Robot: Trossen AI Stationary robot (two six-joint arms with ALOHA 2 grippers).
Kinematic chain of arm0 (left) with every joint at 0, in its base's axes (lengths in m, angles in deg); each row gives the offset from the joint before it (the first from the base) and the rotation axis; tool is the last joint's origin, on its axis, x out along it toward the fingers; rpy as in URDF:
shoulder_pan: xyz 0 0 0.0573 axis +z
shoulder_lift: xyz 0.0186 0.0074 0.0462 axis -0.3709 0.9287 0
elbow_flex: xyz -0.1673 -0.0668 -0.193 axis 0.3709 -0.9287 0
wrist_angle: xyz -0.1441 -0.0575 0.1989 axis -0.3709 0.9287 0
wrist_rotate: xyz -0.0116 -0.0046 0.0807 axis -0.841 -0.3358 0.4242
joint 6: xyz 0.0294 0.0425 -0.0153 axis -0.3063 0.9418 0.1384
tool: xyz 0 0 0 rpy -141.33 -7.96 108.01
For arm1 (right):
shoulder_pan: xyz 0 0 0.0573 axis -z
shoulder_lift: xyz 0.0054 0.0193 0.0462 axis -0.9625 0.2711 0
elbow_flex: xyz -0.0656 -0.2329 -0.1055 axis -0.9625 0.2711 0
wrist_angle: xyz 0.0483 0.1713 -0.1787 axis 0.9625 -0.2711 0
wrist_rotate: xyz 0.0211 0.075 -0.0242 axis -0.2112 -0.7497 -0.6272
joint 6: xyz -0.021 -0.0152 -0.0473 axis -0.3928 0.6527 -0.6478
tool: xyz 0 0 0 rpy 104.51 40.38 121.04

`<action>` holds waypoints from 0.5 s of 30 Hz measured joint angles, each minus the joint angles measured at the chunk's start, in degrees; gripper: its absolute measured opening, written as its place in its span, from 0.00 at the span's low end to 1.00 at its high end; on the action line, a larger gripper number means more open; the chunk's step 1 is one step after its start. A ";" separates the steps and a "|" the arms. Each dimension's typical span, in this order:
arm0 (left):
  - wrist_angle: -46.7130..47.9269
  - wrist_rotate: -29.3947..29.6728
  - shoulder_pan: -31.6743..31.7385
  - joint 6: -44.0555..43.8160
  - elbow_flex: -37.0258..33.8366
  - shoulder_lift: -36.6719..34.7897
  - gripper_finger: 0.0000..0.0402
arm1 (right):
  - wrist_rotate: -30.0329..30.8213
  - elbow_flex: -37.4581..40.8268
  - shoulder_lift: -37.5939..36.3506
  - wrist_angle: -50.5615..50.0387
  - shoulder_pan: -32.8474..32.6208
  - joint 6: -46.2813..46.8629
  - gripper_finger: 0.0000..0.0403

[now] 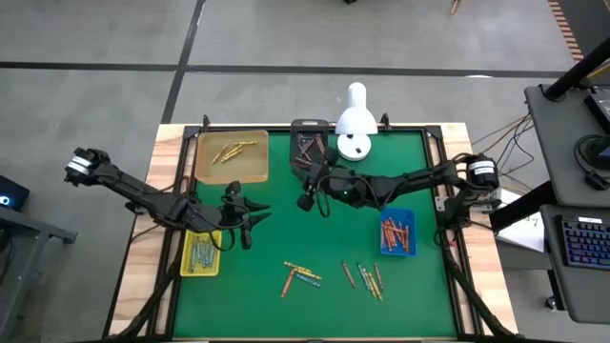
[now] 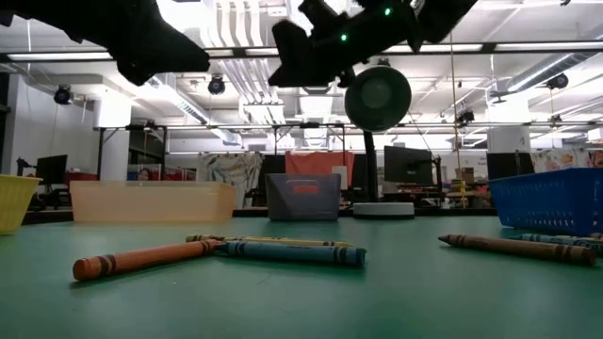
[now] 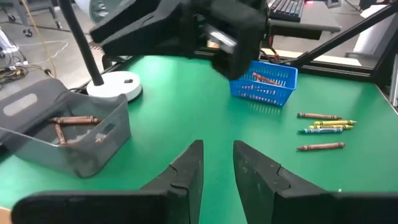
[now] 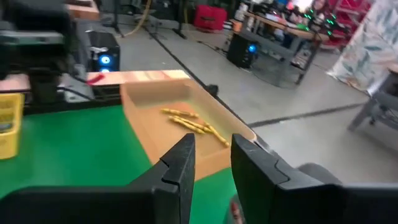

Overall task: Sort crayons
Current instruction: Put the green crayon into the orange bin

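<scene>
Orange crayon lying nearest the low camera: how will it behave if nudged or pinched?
The orange crayon is a round, thin stick lying flat on the green table, so a sideways nudge would probably roll it. It looks stiff and light, likely lifting easily. The paper wrap may give decent grip, though hard pinching could snap it.

The surface (image 1: 286,238) has a matt green cover with pale wood edges. The crayons (image 2: 226,250) wear dull paper wraps; the blue basket (image 3: 264,84) looks like perforated plastic.

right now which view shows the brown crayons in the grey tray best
The left wrist view: the brown crayons lie close and unobstructed in the grey tray. The high view shows them tiny; the low view shows only the tray's wall.
</scene>
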State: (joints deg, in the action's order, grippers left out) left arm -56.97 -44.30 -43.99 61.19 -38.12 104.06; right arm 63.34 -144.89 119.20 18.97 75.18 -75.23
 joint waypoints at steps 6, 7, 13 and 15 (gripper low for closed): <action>0.21 -0.02 -0.02 -0.29 2.75 3.44 0.18 | 0.00 0.00 -2.26 -2.84 -3.42 -1.53 0.20; 0.14 -0.02 -0.02 -0.53 3.27 4.04 0.18 | -0.01 0.00 -2.82 -3.57 -3.94 -1.56 0.20; 1.37 -0.44 -0.20 -3.55 5.17 6.70 0.18 | 0.02 0.00 -6.26 -9.87 -6.76 -1.97 0.21; 1.23 -1.36 -0.22 -4.26 5.78 7.86 0.18 | 0.00 0.00 -7.57 -12.35 -7.71 -1.55 0.22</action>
State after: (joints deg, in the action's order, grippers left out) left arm -55.74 -45.66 -44.21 56.93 -32.34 111.92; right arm 63.34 -144.89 111.63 6.62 67.47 -76.78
